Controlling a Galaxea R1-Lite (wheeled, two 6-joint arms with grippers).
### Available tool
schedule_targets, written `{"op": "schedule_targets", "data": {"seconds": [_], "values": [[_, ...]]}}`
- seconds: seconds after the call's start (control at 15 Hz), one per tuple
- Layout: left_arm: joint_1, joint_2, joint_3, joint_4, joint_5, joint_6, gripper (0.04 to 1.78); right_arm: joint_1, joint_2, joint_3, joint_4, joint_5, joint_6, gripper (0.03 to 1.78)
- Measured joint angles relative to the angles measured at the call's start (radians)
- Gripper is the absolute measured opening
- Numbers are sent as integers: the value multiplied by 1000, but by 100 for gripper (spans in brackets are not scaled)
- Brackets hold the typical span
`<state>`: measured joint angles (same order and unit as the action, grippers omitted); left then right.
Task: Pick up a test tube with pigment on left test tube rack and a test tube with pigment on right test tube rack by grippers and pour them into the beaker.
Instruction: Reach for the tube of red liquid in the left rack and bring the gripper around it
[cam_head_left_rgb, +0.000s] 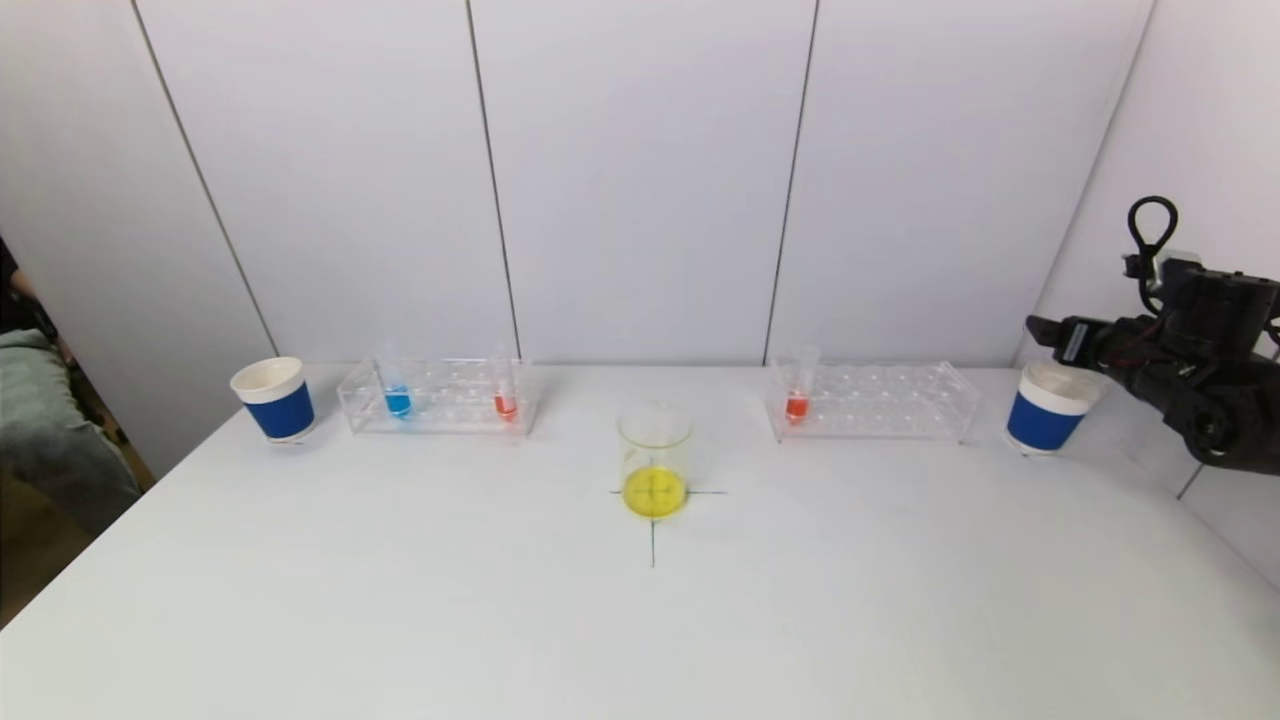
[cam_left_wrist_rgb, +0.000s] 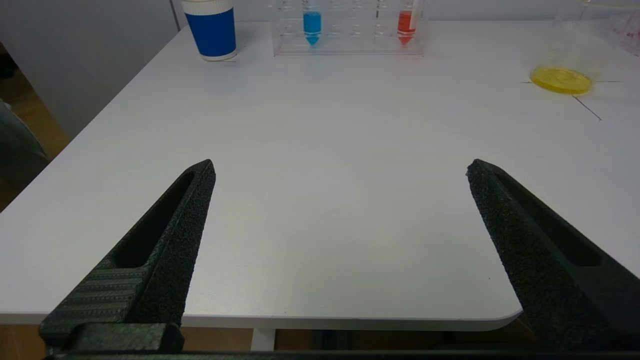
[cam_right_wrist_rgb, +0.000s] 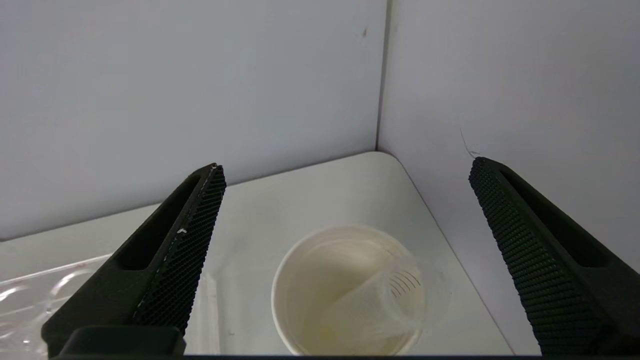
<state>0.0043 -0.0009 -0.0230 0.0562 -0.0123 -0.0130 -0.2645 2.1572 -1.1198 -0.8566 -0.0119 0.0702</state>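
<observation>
While the beaker (cam_head_left_rgb: 655, 460) at the centre of the bench (cam_head_left_rgb: 640, 620) holds yellow liquid, the left rack (cam_head_left_rgb: 440, 396) at 10 o'clock keeps a blue tube (cam_head_left_rgb: 397, 394) and a red tube (cam_head_left_rgb: 505, 392). The right rack (cam_head_left_rgb: 872, 400) at 2 o'clock has one red-orange tube (cam_head_left_rgb: 798, 390). The right gripper (cam_right_wrist_rgb: 345, 200), spread, hangs over a paper cup (cam_right_wrist_rgb: 347, 290) containing an empty tube (cam_right_wrist_rgb: 380, 300). The left gripper (cam_left_wrist_rgb: 340, 172) is spread at the bench's near edge.

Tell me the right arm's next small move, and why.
Probably swing the right gripper from above the right cup, where an emptied tube lies, toward the red tube in the right rack. Its fingers are open and hold nothing.
</observation>
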Motion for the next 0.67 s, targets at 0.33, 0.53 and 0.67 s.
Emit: {"op": "schedule_targets", "data": {"seconds": [0.33, 0.53, 0.67], "values": [[0, 0, 0, 0, 0, 0, 176, 100, -214, 142, -2, 17, 10, 177], [0, 0, 0, 0, 0, -1, 176, 200, -389, 286, -13, 8, 7, 177], [0, 0, 0, 0, 0, -1, 176, 248, -501, 408, -55, -6, 5, 177]]}}
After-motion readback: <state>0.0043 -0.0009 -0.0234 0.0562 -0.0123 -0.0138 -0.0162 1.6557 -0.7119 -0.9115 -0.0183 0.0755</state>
